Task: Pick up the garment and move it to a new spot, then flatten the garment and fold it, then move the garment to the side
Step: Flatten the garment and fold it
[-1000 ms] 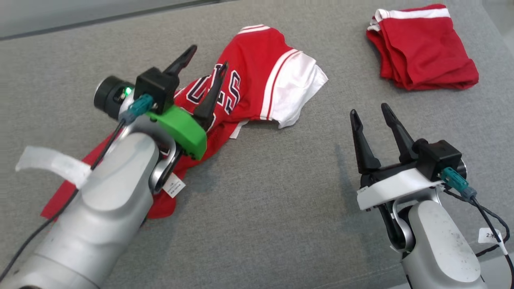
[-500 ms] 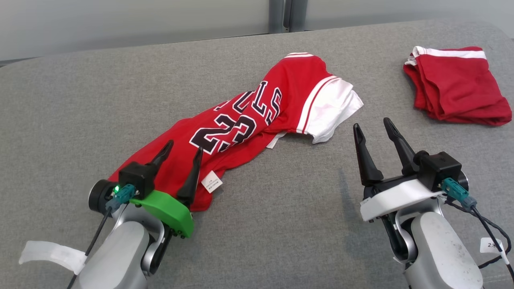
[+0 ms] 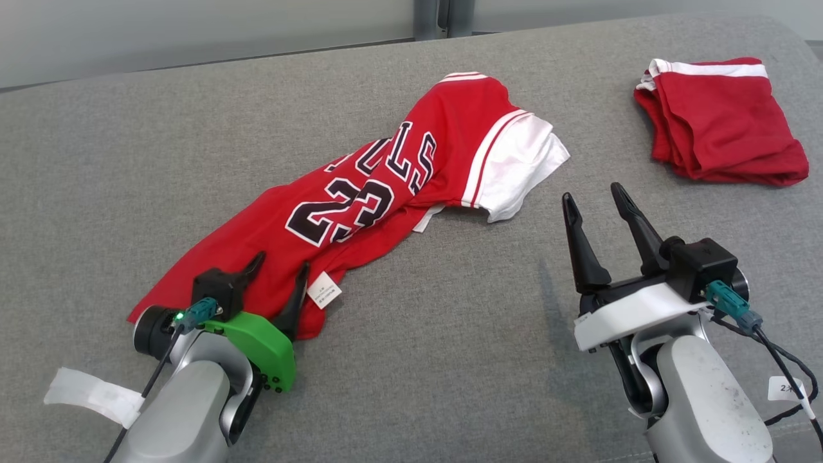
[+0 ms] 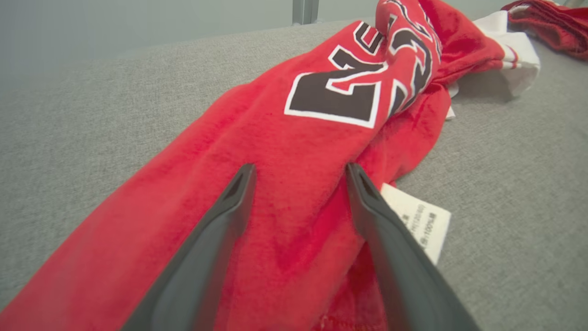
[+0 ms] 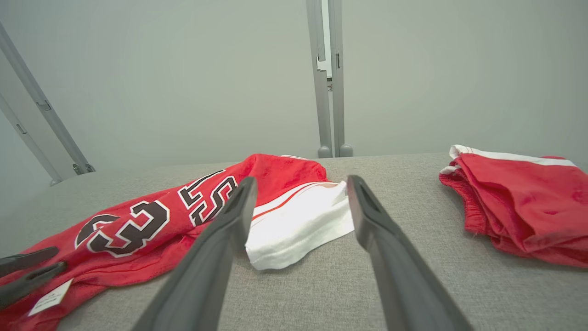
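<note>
Nearest the front edge of the grey upholstered surface, the left gripper is seen with its jaws spread wide and empty. It is set over the hem end of the red jersey, with a white care label lying just beside one finger. Whether the fingertips are pressed on the cloth or held just above it cannot be told. The right gripper, jaws likewise apart and holding nothing, is poised over bare upholstery toward the front right, clear of the jersey, its tips aimed near the white sleeve. The jersey is laid bunched and twisted, its long axis run diagonally from the front left toward the middle of the back edge. The hem is therefore judged the left arm's to take and the sleeve end the right's. The other sleeve and the neckline are lost in the folds, and the lettering is creased. A folded red garment is seen toward the back right corner.
</note>
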Available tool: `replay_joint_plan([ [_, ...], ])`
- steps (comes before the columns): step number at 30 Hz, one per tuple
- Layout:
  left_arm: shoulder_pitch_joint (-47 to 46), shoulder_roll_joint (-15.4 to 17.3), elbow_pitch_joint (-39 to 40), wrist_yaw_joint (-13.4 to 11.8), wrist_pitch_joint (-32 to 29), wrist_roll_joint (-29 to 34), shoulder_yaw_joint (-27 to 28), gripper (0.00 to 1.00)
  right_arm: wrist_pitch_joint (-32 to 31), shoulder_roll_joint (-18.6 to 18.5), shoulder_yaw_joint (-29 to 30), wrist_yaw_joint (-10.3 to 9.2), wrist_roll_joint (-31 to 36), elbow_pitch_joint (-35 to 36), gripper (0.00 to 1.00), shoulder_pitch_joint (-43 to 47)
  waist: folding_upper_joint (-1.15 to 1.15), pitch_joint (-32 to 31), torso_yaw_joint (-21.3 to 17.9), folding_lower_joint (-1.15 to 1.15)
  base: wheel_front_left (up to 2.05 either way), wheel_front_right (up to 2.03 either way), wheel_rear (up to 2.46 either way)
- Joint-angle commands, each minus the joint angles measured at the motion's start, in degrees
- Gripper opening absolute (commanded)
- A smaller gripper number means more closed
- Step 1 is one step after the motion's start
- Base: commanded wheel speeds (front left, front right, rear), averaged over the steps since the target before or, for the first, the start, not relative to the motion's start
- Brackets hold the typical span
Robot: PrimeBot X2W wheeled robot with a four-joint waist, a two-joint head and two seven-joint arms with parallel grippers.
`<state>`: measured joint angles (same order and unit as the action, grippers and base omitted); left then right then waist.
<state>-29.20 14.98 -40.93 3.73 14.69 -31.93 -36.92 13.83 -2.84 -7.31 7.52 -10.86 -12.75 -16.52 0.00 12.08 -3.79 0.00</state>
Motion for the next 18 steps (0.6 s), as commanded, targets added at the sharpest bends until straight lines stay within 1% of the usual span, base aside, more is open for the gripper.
replay_joint_plan([
  [1, -0.99, 0.02, -1.14, 0.34, 0.22, 0.11, 0.27, 0.76, -0.02, -0.1, 0.26, -0.07, 0.31, 0.25, 1.0, -0.13, 0.0, 0.69, -0.63, 0.0, 0.0, 0.0, 0.0],
  [2, -1.38, -0.02, -1.64, 0.46, 0.28, -0.14, 0.5, 0.47, 0.01, -0.1, 0.39, -0.07, 0.39, 0.34, 1.0, -0.07, 0.0, 0.8, -0.71, 0.0, 0.0, 0.0, 0.0],
  [3, -1.7, -0.08, -1.91, 0.68, 0.33, -0.35, 0.71, 0.33, 0.05, -0.1, 0.48, -0.07, 0.43, 0.4, 1.0, 0.0, 0.0, 0.9, -0.75, 0.0, 0.0, 0.0, 0.0],
  [4, -2.01, -0.09, -2.11, 0.79, 0.38, -0.56, 0.91, 0.03, 0.07, -0.1, 0.59, -0.07, 0.49, 0.47, 1.0, 0.07, 0.0, 0.98, -0.75, 0.0, 0.0, 0.0, 0.0],
  [5, -2.3, 0.02, -2.06, 1.0, 0.44, -0.62, 1.08, 0.0, 0.1, -0.1, 0.71, -0.07, 0.49, 0.55, 1.0, 0.18, 0.0, 1.03, -0.71, 0.0, 0.0, 0.0, 0.0],
  [8, -3.31, 0.93, -1.23, 1.25, 0.48, 0.28, 1.65, 0.0, 0.16, -0.09, 0.97, -0.07, 0.58, 0.57, 1.0, 0.47, 0.0, 1.04, -0.48, 0.0, 0.0, 0.0, 0.0],
  [13, -5.29, 2.39, 0.26, 0.91, 0.53, 2.15, 2.34, 0.0, 0.15, -0.11, 0.52, -0.07, 0.28, 0.62, 1.0, 0.51, 0.0, 1.15, -0.27, 0.0, 0.0, 0.0, 0.0],
  [18, -9.02, 4.47, 1.05, 0.82, 0.52, 4.35, 2.25, 0.0, -0.13, -0.1, -0.2, -0.07, 0.17, 0.9, 1.0, -0.13, 0.0, 2.14, -0.79, 0.0, 0.0, 0.0, 0.0],
])
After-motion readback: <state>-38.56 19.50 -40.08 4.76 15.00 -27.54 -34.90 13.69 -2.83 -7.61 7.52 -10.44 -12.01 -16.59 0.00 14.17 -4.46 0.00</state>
